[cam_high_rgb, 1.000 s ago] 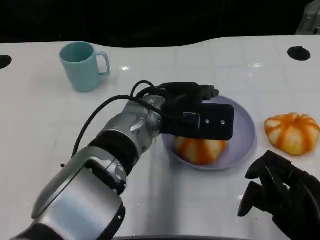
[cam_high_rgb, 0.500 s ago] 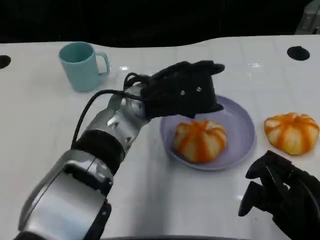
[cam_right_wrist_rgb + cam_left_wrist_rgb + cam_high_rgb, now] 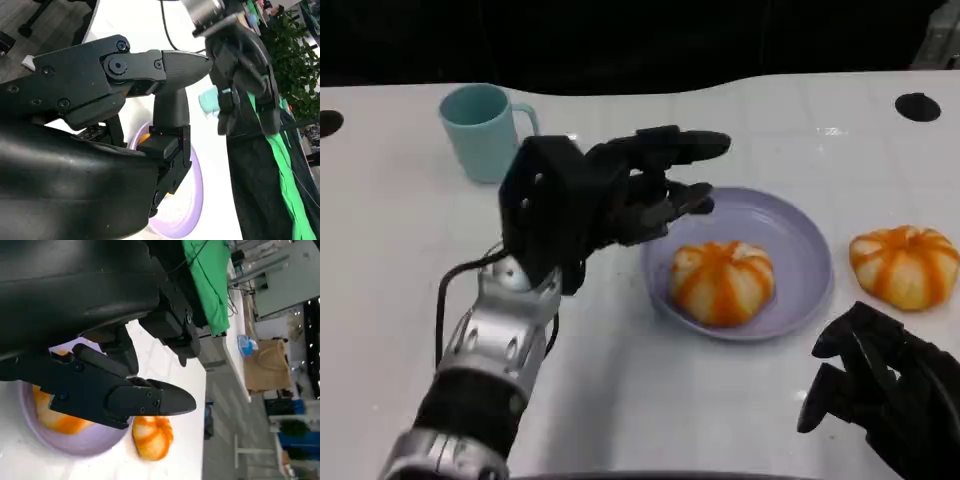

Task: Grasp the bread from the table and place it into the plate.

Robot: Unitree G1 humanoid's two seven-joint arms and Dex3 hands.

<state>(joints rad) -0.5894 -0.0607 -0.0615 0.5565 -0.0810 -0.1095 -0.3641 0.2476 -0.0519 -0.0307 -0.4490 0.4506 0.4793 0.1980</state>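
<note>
The left hand (image 3: pixel 590 195) is raised above the table (image 3: pixel 410 250), to the left of the plate (image 3: pixel 800 240). Its fingers (image 3: pixel 680 145) are spread apart and reach toward the plate's far-left rim without touching it; the hand holds nothing. In the left wrist view the same hand (image 3: pixel 115 390) shows its fingers apart above the plate (image 3: pixel 85 442).

One bread (image 3: pixel 721 281) lies inside the plate, toward its front, resting on the plate's floor. A second bread (image 3: pixel 905 264) lies on the table just right of the plate, apart from its rim. In the left wrist view this second bread (image 3: pixel 152 436) sits just beside the plate edge.

The right hand (image 3: pixel 875 395) is held above the front right of the table, in front of the second bread and apart from it. Its fingers are curled inward, with nothing between them.

A teal mug (image 3: pixel 485 130) stands upright at the rear left of the table, well apart from the plate, handle pointing right.
</note>
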